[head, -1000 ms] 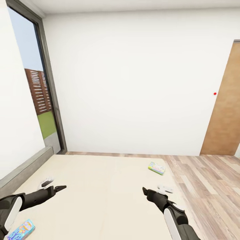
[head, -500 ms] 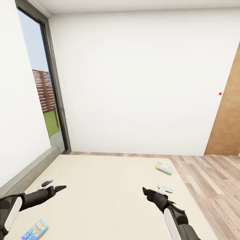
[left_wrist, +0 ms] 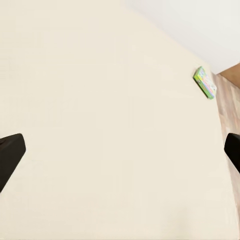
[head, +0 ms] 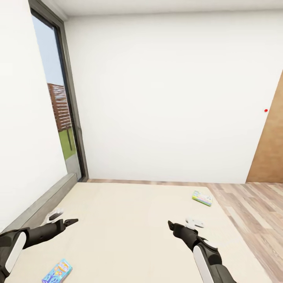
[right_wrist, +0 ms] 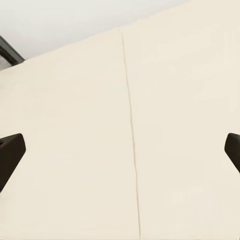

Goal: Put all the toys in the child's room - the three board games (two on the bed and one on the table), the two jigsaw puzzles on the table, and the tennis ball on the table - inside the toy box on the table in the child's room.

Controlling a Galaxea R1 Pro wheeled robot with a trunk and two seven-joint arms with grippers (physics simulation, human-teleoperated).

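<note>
Two board games on the bed, both your pincers spread and empty.

The blue board game (head: 57,271) lies near your left pincer (head: 72,222), just below it in the head view. The green-edged board game (head: 202,198) sits at the bed (head: 125,220)'s far edge, ahead of your right pincer (head: 171,225), long axis slanting.

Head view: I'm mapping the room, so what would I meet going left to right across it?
Window → blue board game → left gripper → right gripper → green-edged board game → wooden door.
</note>
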